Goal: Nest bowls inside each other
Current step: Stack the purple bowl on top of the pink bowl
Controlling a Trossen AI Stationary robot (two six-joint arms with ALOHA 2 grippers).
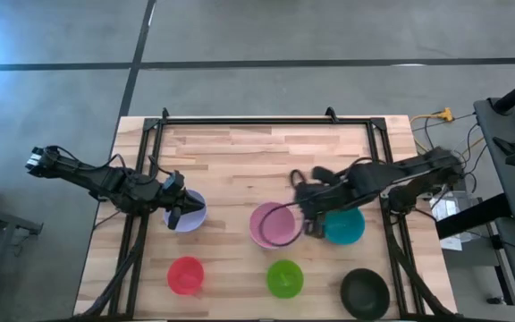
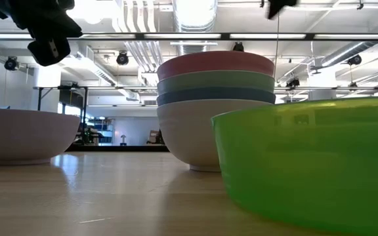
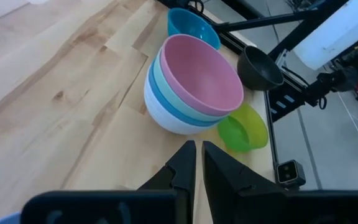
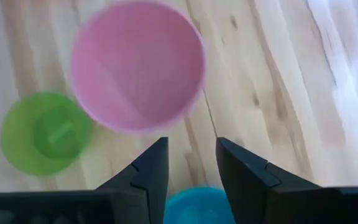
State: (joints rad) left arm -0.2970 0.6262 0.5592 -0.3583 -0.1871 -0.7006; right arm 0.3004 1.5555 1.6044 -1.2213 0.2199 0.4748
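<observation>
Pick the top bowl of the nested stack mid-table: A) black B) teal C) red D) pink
D: the pink bowl sits on top of the stack, over pale green, blue and white layers; the teal bowl, red bowl and black bowl stand apart on the table.

The high view looks straight down on the whole wooden table [image 1: 240,161] from well above. The low view sits at table-top height, facing level across the table, very near the bright green bowl [image 2: 314,164]. The left wrist view looks obliquely forward past its jaws toward the stack of bowls [image 3: 191,87], which lies ahead of them. The right wrist view looks nearly straight down, close above the pink bowl [image 4: 137,65]. All four views share this stack.
</observation>
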